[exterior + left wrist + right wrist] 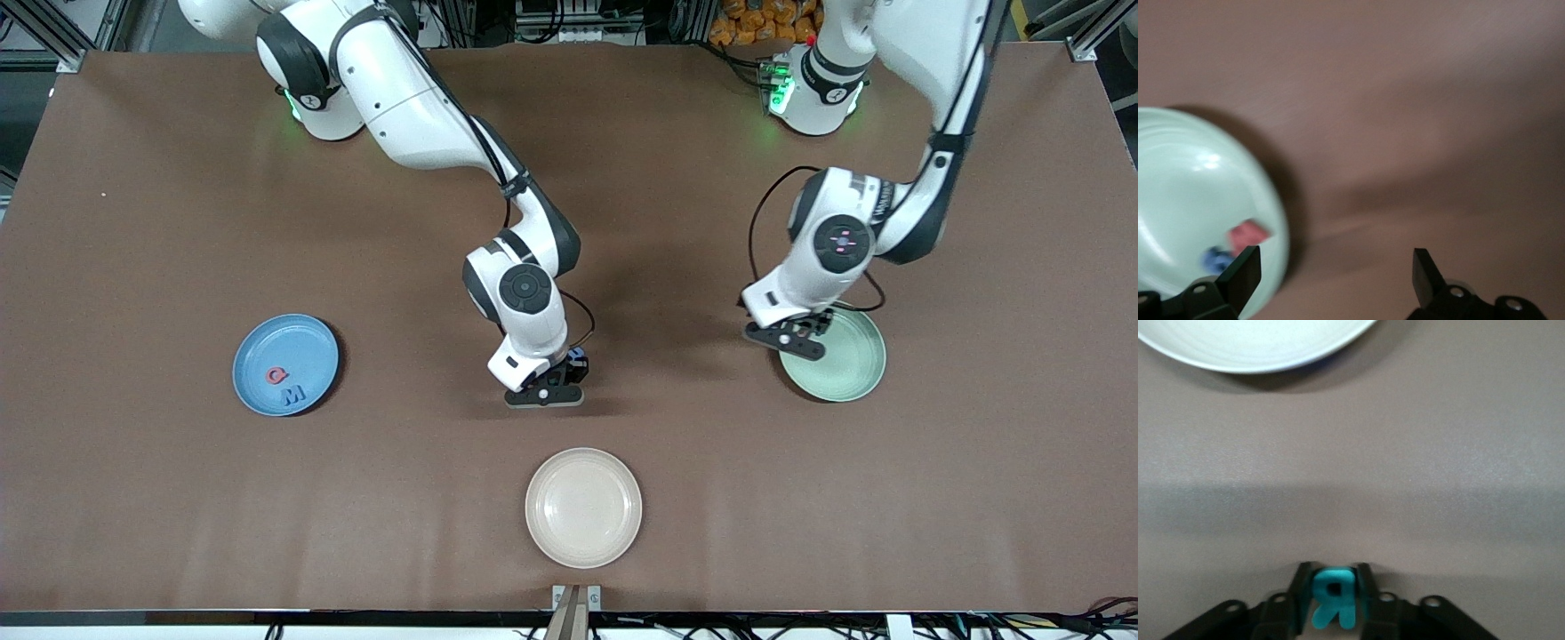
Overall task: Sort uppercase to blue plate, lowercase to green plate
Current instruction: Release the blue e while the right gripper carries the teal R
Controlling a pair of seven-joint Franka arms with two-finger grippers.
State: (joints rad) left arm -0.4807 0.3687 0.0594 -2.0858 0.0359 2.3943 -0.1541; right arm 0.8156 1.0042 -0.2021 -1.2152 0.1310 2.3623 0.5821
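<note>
Between its pinching fingers, right tool [1331,603] half-hides teal R [1334,605]; left tool [1335,273] spread.

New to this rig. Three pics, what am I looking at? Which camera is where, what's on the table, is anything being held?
Two white robot arms with two-finger grippers work at a brown table. The wide picture looks down from a high camera facing them; the other two come from cameras on each arm's wrist.

On the table: a blue plate holding a red letter and a blue M, a cream plate nearest the camera, and a green plate holding a red piece and a blue piece.

The right gripper, down at mid-table, is shut on a teal R. The left gripper is open over the green plate's edge, holding nothing.
</note>
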